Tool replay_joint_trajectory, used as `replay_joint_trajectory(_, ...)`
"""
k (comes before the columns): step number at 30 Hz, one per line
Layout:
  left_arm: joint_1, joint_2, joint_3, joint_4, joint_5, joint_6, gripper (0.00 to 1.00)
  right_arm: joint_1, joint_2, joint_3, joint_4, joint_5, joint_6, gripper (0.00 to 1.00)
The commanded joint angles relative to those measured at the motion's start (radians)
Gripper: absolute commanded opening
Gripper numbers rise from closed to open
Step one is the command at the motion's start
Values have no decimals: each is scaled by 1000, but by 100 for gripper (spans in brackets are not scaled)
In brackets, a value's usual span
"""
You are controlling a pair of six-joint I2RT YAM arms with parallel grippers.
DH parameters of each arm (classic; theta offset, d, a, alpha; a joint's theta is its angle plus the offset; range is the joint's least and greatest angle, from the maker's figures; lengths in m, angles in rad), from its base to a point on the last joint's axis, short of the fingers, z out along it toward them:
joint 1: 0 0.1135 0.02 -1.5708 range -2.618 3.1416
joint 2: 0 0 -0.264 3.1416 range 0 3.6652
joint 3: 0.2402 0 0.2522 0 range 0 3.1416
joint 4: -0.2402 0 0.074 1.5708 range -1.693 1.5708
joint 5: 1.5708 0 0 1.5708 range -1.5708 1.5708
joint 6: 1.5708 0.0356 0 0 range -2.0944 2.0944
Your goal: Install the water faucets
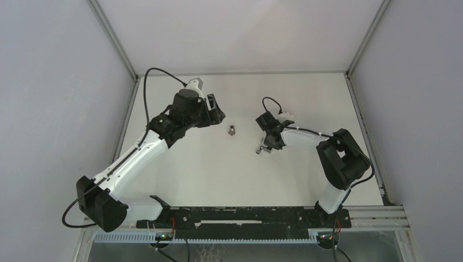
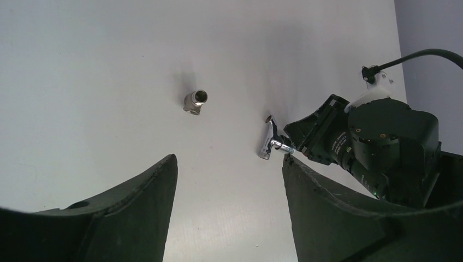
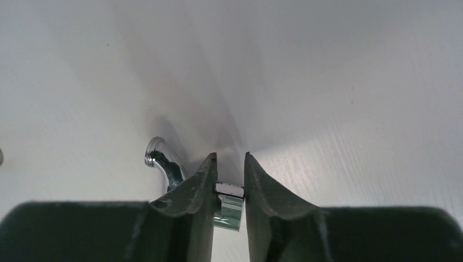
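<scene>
Operator: Status of the right gripper (image 3: 229, 158), please?

Guide: Your right gripper is pinching the chrome tap piece (image 3: 164, 164). Both fingers (image 3: 196, 185) are pressing on its short body, and the curved spout is projecting past the left finger toward 10 o'clock in the right wrist view. The part is hanging low over the white table (image 1: 218, 174). You cannot tell whether it is touching the surface.

Operator: Where is the other part lying?

Guide: In the top view, the grey stub (image 1: 232, 130) is resting alone on the table at about 10 o'clock from the held tap piece, near it but apart. In the left wrist view its open bore is facing toward 1 o'clock.

Operator: And the left gripper (image 2: 229, 164)?

Guide: Your left gripper is hovering with its fingers spread wide and is holding nothing. In the top view it is sitting at roughly 11 o'clock from the stub, just beside it without contact. In the left wrist view both parts are showing beyond the gap between the fingers.
</scene>
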Motion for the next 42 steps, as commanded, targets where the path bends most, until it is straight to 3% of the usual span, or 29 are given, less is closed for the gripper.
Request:
replay_joint_trajectory(1, 0, 13, -8, 14, 35, -10, 73, 6, -39, -8, 37, 35, -30, 26)
replay_joint_trajectory(4, -1, 13, -6, 11, 37, -13, 74, 9, -50, -7, 39, 23, -37, 22)
replay_joint_trajectory(8, 0, 16, -3, 15, 68, 4, 73, 11, -69, -7, 43, 16, -66, 0)
replay_joint_trajectory(11, -1, 41, 21, -2, 263, 72, 70, 12, -98, -10, 75, -7, -158, 0)
replay_joint_trajectory(14, -1, 22, -49, 85, 409, 86, 71, 13, -185, -68, 170, -79, -309, 0)
replay_joint_trajectory(18, 10, 41, -86, 99, 546, 86, 75, 7, -352, -165, 319, -303, -542, 0)
replay_joint_trajectory(22, 11, 67, -146, 251, 789, 11, 79, 0, -492, -210, 387, -480, -642, 0)
replay_joint_trajectory(24, 3, 85, -159, 296, 845, -5, 79, -11, -537, -213, 391, -523, -639, 0)
replay_joint_trajectory(32, -44, 140, -157, 354, 844, -20, 75, -54, -595, -213, 395, -579, -546, 0)
replay_joint_trajectory(42, -95, 157, -262, 615, 717, -155, 76, -123, -596, -218, 300, -466, -156, 0)
